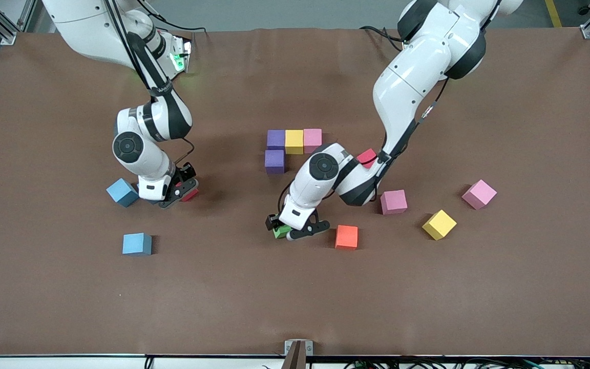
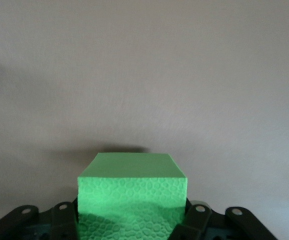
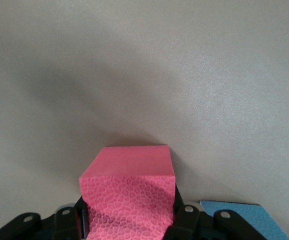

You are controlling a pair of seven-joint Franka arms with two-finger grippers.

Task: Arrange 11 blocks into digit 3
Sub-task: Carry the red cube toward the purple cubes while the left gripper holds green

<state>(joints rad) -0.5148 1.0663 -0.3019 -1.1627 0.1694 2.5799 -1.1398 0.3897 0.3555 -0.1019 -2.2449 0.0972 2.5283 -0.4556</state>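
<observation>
My left gripper [image 1: 289, 231] [image 2: 133, 222] is down at the table, shut on a green block [image 1: 280, 232] [image 2: 133, 182] that rests on the surface beside an orange block [image 1: 346, 237]. My right gripper [image 1: 181, 191] [image 3: 129, 222] is low at the right arm's end, shut on a red block [image 1: 191, 195] [image 3: 129, 182] whose sides are squeezed in. A purple block [image 1: 276, 139], a yellow block [image 1: 294, 141] and a pink block [image 1: 312, 138] form a row, with a second purple block [image 1: 274, 161] touching it on the side nearer the front camera.
Two blue blocks [image 1: 122, 192] [image 1: 137, 244] lie near the right gripper; one blue block [image 3: 244, 217] shows beside its fingers. Another red block [image 1: 366, 158] is partly hidden by the left arm. Two pink blocks [image 1: 394, 201] [image 1: 479, 194] and a yellow block [image 1: 439, 224] lie toward the left arm's end.
</observation>
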